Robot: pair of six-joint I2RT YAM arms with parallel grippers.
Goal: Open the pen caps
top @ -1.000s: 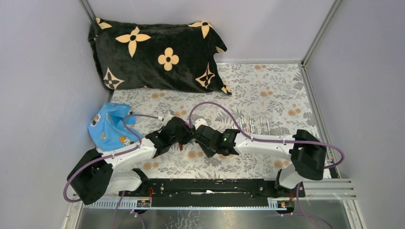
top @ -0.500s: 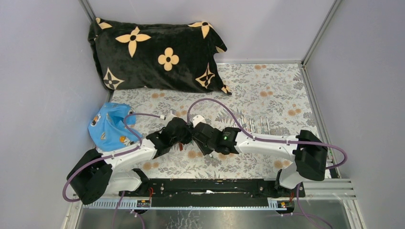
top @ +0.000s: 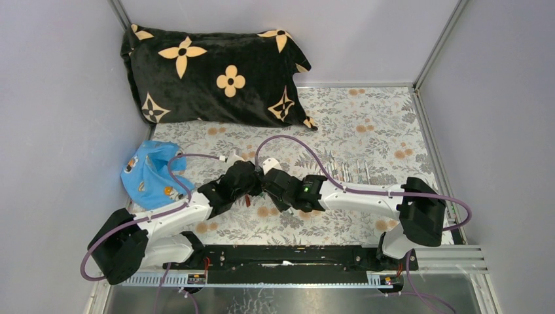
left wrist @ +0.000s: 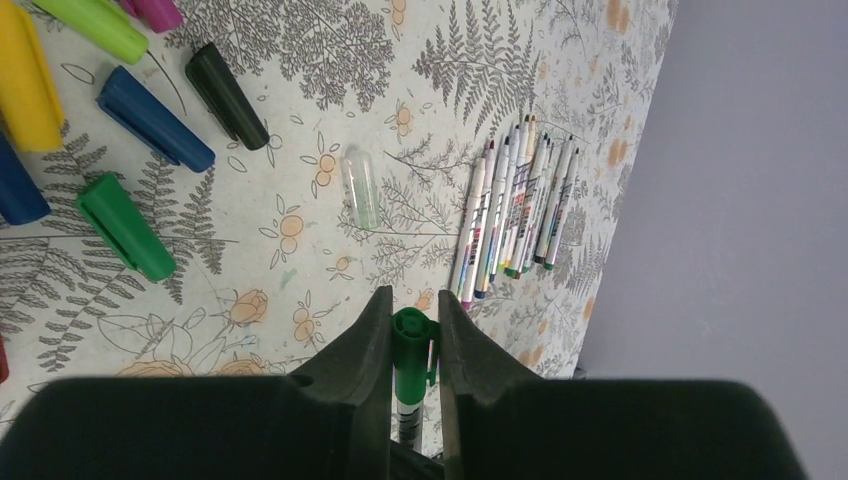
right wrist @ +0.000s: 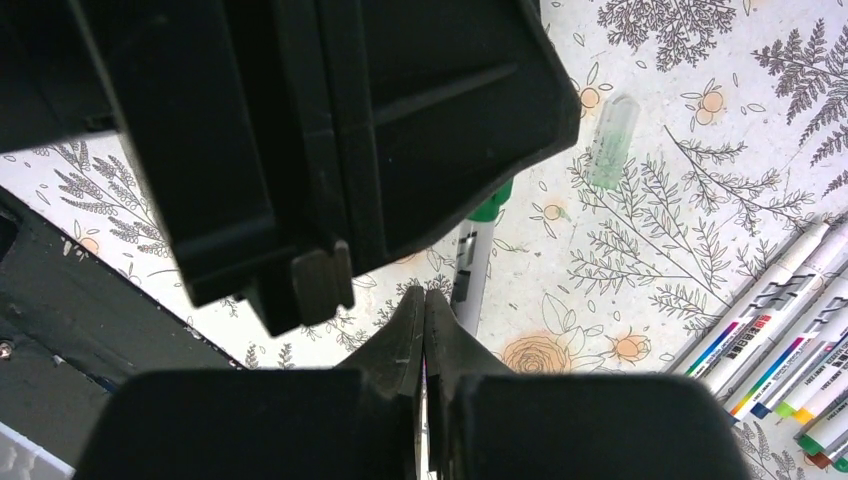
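Observation:
My left gripper (left wrist: 412,310) is shut on a pen whose green cap (left wrist: 410,345) is still on; the capped end pokes out between the fingers. In the right wrist view that pen (right wrist: 468,268) hangs just right of my right gripper (right wrist: 424,298), which is shut with nothing between its tips. The two grippers meet at mid-table, left gripper (top: 254,188) and right gripper (top: 267,183). Loose pen caps lie on the cloth: yellow (left wrist: 25,80), blue (left wrist: 155,120), black (left wrist: 227,95), green (left wrist: 125,225) and a clear one (left wrist: 362,187). A row of uncapped pens (left wrist: 515,210) lies further off.
A black flowered pillow (top: 216,72) fills the back left. A crumpled blue cloth (top: 149,175) lies by the left wall. The pen row (top: 350,171) sits right of the grippers. Grey walls close in the floral table cover (top: 366,124) on three sides.
The right arm has moved slightly up, still close to the left gripper. The left gripper keeps its hold on the green-capped pen.

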